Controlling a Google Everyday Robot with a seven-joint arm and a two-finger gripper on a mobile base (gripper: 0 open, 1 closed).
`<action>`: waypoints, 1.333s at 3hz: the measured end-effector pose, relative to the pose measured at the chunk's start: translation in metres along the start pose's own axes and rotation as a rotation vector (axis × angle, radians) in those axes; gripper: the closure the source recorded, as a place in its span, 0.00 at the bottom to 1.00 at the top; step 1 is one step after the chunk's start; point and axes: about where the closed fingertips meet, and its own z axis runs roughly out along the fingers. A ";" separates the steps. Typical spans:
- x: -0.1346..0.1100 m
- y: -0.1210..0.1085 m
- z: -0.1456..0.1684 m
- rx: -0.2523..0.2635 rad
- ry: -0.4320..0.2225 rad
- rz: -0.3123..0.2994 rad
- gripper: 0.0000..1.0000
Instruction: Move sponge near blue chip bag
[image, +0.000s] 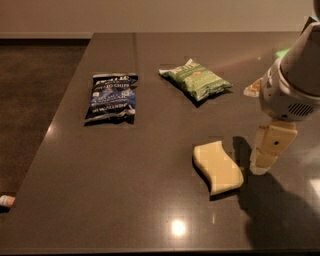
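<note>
The pale yellow sponge (218, 167) lies flat on the dark table, right of the middle and toward the front. The blue chip bag (112, 96) lies flat at the left of the table, well apart from the sponge. My gripper (266, 156) hangs at the right, pointing down, just to the right of the sponge with its tip well above the table. It holds nothing that I can see.
A green chip bag (196, 79) lies at the back middle of the table (125, 200). The table's left edge drops to a dark floor. A small pale object (6, 200) lies on the floor at the far left. The arm's white body (295, 75) fills the upper right.
</note>
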 end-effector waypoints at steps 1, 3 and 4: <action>-0.001 0.008 0.021 -0.035 0.006 -0.014 0.00; -0.002 0.043 0.061 -0.128 -0.003 -0.070 0.00; -0.011 0.055 0.073 -0.166 -0.013 -0.107 0.00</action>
